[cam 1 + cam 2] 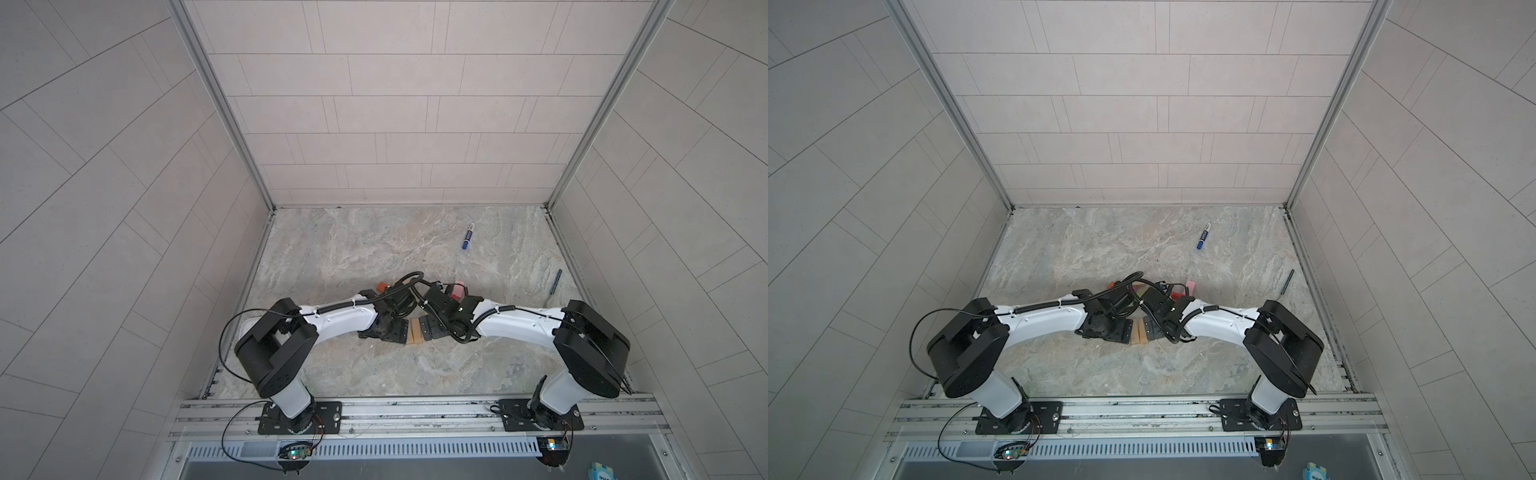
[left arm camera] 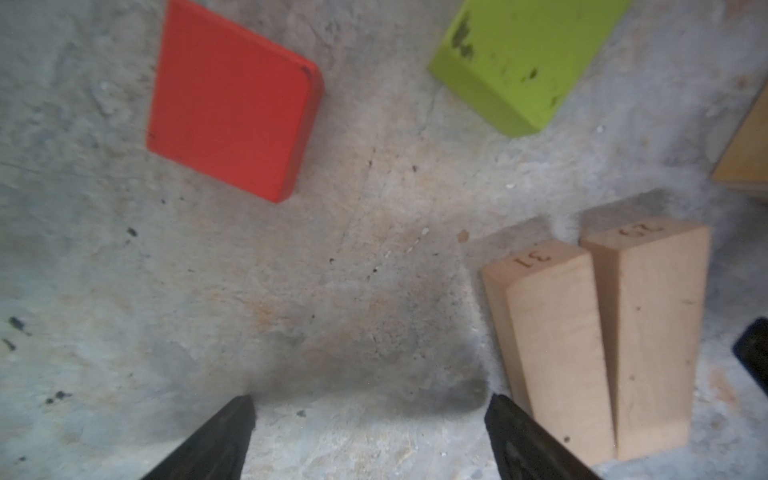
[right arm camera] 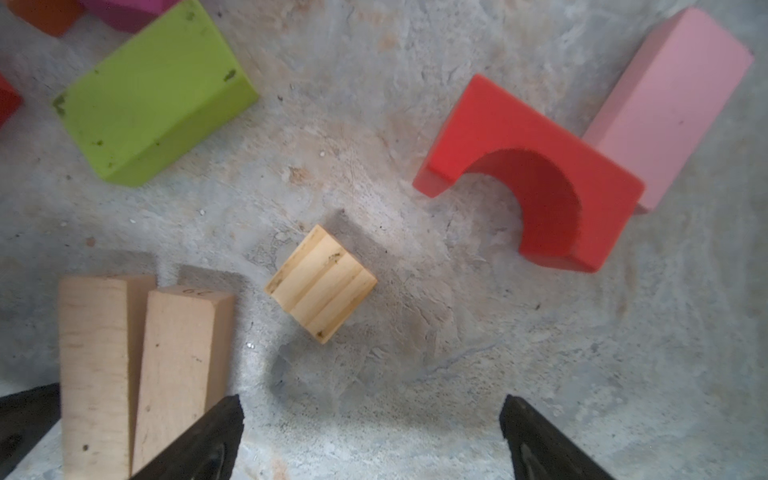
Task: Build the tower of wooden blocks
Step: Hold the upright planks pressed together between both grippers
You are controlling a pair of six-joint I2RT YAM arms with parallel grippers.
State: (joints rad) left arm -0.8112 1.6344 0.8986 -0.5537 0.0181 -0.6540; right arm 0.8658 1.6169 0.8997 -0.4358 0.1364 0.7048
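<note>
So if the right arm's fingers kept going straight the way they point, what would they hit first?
Probably the bare table: the right gripper points down at it, fingers open, nothing between them. The small striped wooden block lies a little farther along that line, but depth is hard to judge.

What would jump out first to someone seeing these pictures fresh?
At the centre, the left tool and right tool, both open and empty, flank two tan planks set side by side. Bright blocks lie scattered just beyond them: a red arch beside a pink brick, and a lime-green brick.
</note>
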